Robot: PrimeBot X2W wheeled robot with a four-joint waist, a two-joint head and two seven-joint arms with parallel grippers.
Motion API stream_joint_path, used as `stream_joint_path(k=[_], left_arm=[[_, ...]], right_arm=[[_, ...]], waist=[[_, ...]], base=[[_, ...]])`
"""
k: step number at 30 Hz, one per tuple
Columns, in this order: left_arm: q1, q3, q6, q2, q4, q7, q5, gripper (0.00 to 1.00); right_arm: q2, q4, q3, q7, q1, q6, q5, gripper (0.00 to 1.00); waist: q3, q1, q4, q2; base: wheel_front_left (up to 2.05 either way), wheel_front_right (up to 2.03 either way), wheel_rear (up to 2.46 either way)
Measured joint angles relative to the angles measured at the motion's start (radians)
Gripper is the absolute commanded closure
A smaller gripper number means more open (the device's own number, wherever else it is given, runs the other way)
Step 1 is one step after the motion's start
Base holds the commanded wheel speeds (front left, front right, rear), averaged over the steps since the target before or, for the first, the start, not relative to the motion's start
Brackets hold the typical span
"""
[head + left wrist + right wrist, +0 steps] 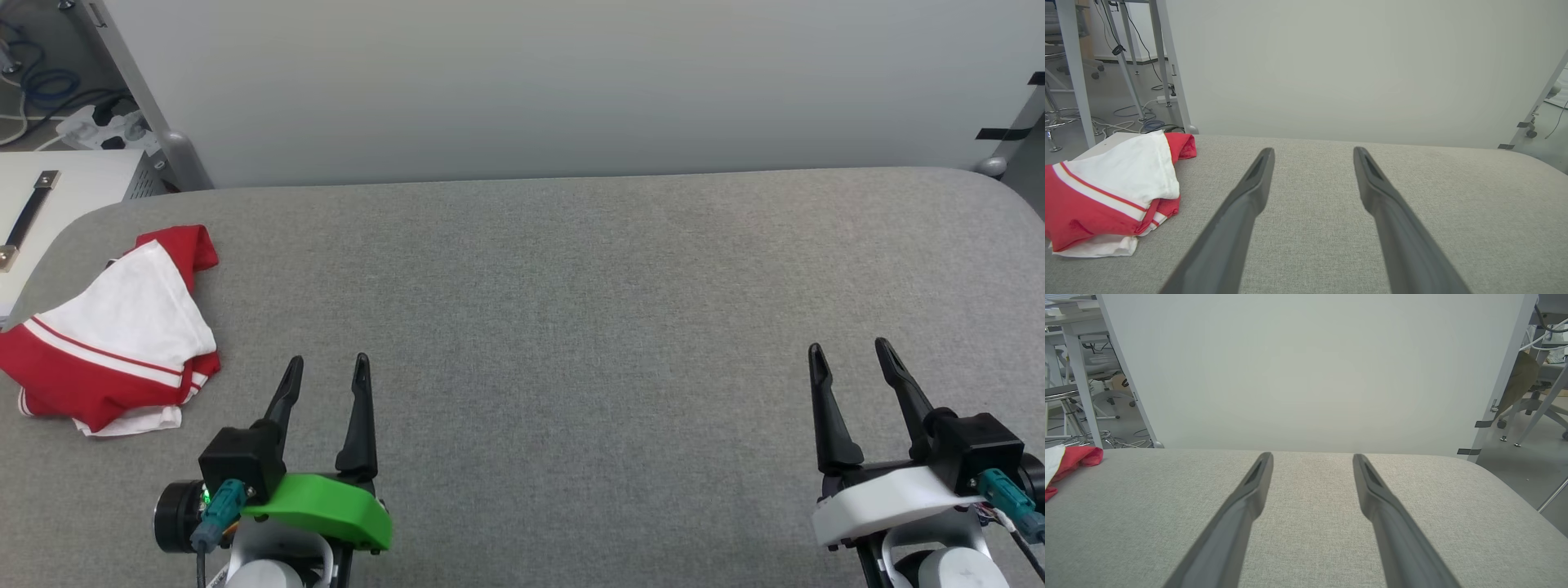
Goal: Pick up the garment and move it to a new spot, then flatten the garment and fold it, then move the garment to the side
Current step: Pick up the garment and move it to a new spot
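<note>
Nearest me, the left jaws and right jaws both stand wide and empty, well above the grey table [571, 327]. Farther out, by the table's left edge, the shirt [122, 327] lies bunched in a heap. I'd swing the left arm across and pinch deep into the thick top fold, so the layers lift together.

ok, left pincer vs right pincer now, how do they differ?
The left pincer has a green cover at its base; the right pincer has a white cover. The left pincer sits near the shirt; the right pincer is far from it. Both are open, empty, above the grey table.
</note>
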Motion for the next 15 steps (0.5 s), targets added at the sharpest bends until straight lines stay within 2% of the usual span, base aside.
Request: stream_joint_path(k=[15], left_arm=[[0.019,-0.012,-0.012,0.000,0.042,-0.030,-0.033,0.00]], right_arm=[[0.000,0.025,0.000,-0.030,0.012,0.000,0.008,0.00]], waist=[[0.006,0.0000,0.003,0.0000]], base=[[0.00,0.00,0.00]])
